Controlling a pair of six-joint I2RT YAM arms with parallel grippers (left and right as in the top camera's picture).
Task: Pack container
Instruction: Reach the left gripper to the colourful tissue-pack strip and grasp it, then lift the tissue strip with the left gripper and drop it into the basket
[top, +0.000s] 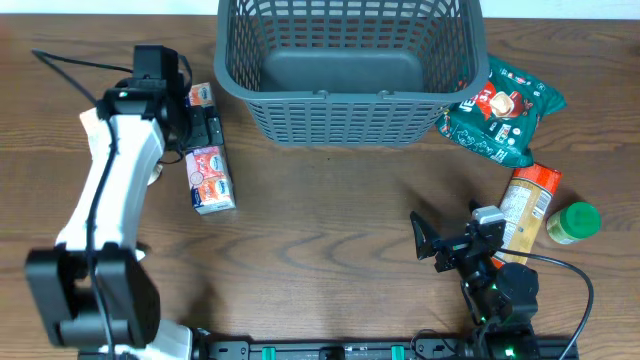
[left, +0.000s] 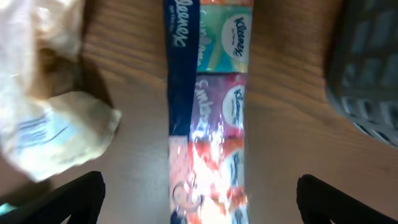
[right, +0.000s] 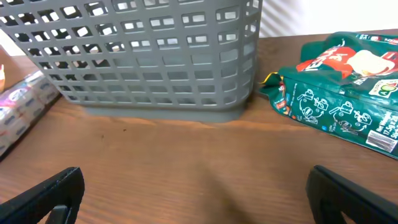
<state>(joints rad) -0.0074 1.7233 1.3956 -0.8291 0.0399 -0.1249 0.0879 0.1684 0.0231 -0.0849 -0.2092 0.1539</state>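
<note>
The container (top: 350, 70), a large dark grey slotted basket, stands empty at the back middle; its side also shows in the right wrist view (right: 143, 56). A long Kleenex tissue pack (top: 210, 182) lies on the table left of it. My left gripper (top: 204, 128) is open and hangs over the pack's middle. In the left wrist view the pack (left: 208, 106) runs between the spread fingers (left: 199, 202), which are apart from it. My right gripper (top: 448, 240) is open and empty, low over bare table at the front right (right: 199, 199).
A green snack bag (top: 503, 112) lies right of the basket, also in the right wrist view (right: 342, 93). An orange canister (top: 525, 205) and a green-lidded jar (top: 573, 222) lie near the right arm. A pale crumpled packet (left: 50, 124) lies left of the tissue pack.
</note>
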